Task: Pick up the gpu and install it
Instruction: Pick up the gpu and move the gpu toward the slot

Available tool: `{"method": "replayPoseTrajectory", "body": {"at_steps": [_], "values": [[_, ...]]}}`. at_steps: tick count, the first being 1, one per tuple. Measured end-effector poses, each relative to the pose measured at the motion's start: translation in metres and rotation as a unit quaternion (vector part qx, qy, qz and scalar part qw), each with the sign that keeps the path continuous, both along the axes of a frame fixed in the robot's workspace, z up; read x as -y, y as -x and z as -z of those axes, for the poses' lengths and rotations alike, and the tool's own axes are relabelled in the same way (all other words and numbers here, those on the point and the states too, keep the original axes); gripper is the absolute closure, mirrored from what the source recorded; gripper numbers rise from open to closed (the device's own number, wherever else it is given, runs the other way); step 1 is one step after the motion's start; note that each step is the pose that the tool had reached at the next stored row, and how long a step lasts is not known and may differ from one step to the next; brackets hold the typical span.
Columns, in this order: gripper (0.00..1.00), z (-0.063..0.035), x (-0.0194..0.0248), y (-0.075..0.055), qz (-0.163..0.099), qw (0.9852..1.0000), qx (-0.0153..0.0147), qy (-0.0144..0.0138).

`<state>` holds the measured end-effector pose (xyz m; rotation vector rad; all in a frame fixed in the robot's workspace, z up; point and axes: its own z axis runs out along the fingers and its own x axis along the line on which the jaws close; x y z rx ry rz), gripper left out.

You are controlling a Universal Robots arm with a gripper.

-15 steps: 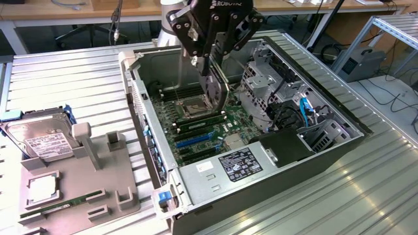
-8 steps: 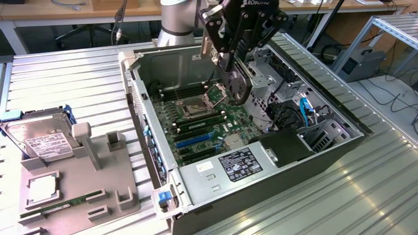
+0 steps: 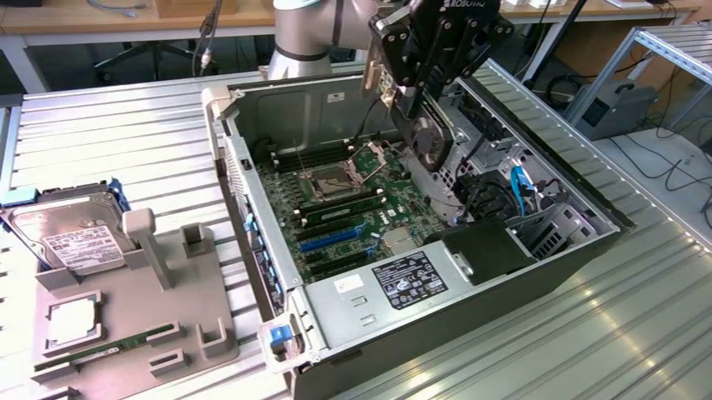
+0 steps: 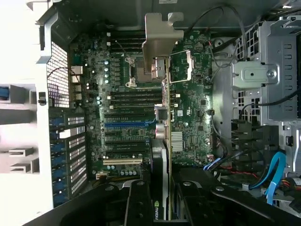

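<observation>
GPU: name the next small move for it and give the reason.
Probably ease the gpu across toward the blue slot, grip unchanged. The gripper is shut on it, and it hangs on end above the motherboard inside the open case, seated in nothing. In the wrist view its bracket lies beside the processor socket, off the expansion slots.
</observation>
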<state>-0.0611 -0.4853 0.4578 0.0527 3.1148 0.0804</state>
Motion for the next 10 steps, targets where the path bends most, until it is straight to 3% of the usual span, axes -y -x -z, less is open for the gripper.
{"method": "replayPoseTrajectory", "body": {"at_steps": [4,10], "values": [[0.73,0.0000,-0.0001,0.000,0.000,1.0000,0.0000,0.0000],[0.73,0.0000,-0.0001,-0.019,0.000,1.0000,0.0000,0.0000]]}}
